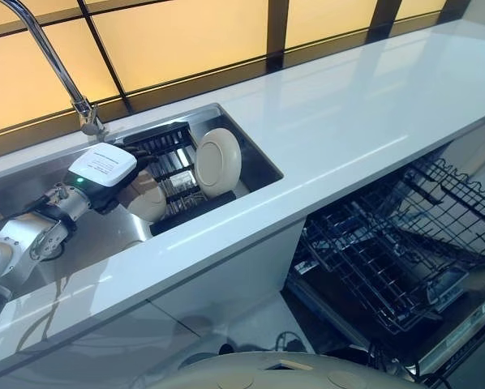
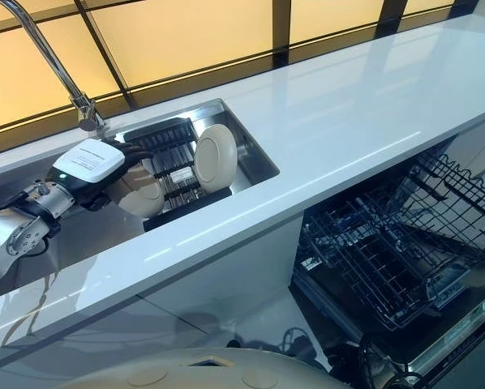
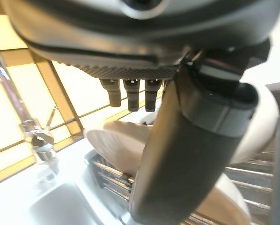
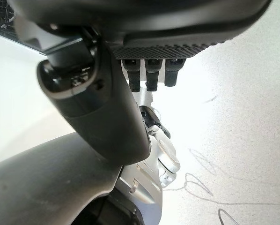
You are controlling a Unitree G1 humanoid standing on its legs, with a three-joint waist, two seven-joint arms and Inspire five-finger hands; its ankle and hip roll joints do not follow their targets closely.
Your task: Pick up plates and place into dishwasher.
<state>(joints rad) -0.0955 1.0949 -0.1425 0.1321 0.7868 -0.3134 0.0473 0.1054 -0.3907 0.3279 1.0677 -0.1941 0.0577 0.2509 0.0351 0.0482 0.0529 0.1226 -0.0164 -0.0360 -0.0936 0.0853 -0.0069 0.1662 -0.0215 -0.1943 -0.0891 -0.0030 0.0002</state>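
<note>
A cream plate (image 1: 218,162) stands upright in a black dish rack (image 1: 168,146) inside the sink (image 1: 257,162). A second cream plate (image 1: 149,204) leans in the rack closer to me. My left hand (image 1: 105,172) hovers over this second plate with straight fingers (image 3: 130,96) above its rim and the thumb (image 3: 187,154) stretched across its front; it is not closed on it. In the left wrist view the plate (image 3: 116,140) shows just past the fingers. My right hand (image 4: 107,112) hangs relaxed and empty above the floor. The dishwasher (image 1: 405,251) stands open at the lower right.
A tall chrome faucet (image 1: 56,65) rises behind the sink's left part. The white countertop (image 1: 348,121) runs right from the sink. The dishwasher's wire rack (image 2: 388,259) is pulled out below the counter's front edge.
</note>
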